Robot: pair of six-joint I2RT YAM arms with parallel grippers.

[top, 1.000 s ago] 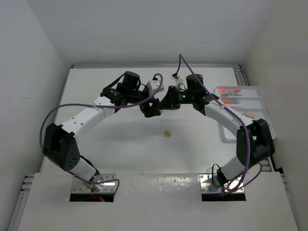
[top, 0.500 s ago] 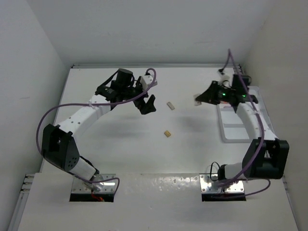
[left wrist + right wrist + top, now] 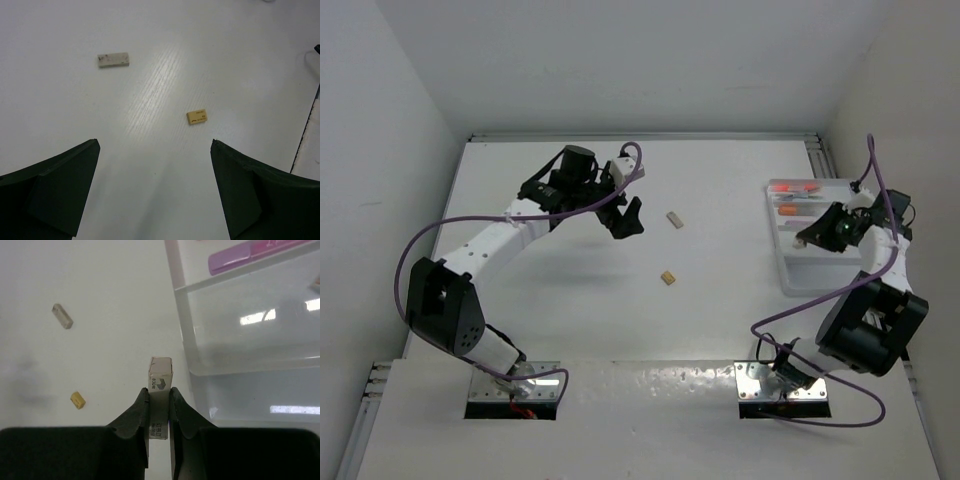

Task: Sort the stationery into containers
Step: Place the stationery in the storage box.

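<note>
Eraser blocks lie loose on the surface [image 3: 570,330]. Nearest us is a small tan eraser [image 3: 667,278], flat, its long axis slanted across the surface. Farther off is a grey-white eraser [image 3: 674,220], longer and slimmer, also flat and slanted.

To the right, the right gripper [image 3: 160,392] is pinched narrow on a white eraser [image 3: 160,375] in a printed paper sleeve. The block's long axis runs straight out from the fingers, its pale end pointing away, just beside the left wall of the white tray [image 3: 181,315]. The right arm [image 3: 870,320] reaches out to the right.

The left arm [image 3: 500,238] arcs far out. Its left gripper [image 3: 154,143] is spread wide, holds nothing and hangs just left of the grey-white eraser.

In the tray's far compartments we see a purple pen [image 3: 240,254] and orange-red pens [image 3: 795,186] lying lengthwise.
</note>
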